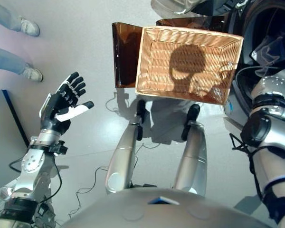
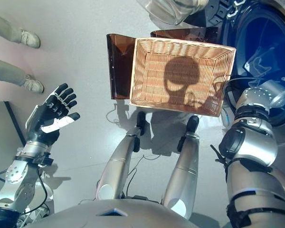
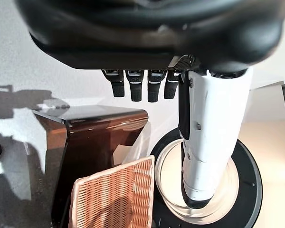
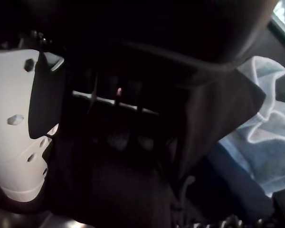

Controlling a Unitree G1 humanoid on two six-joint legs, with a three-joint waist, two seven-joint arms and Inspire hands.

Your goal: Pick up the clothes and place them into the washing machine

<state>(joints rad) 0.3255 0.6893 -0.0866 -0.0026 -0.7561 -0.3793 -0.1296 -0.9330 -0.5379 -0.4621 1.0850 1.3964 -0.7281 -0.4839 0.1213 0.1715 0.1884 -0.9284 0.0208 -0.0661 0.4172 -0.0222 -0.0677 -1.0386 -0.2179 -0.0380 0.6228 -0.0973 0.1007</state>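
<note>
The shallow wicker basket [image 1: 141, 57] rests on the low dark brown box [image 1: 126, 54] and holds no clothes. The washing machine's drum [image 2: 263, 47] is open at the upper right, and my right arm reaches into it. In the right wrist view my right hand [image 4: 19, 123] is inside the drum with a dark garment [image 4: 218, 114] draped over its fingers, beside a light blue cloth [image 4: 270, 142]. My left hand [image 1: 61, 102] is open and empty, raised over the floor to the left of the basket. It also shows in the left wrist view [image 3: 211, 137].
A person's legs and white shoes [image 1: 26, 26] are at the upper left. The machine's round glass door [image 3: 247, 190] stands open beyond the basket. A dark panel [image 1: 2, 118] lies at the left edge.
</note>
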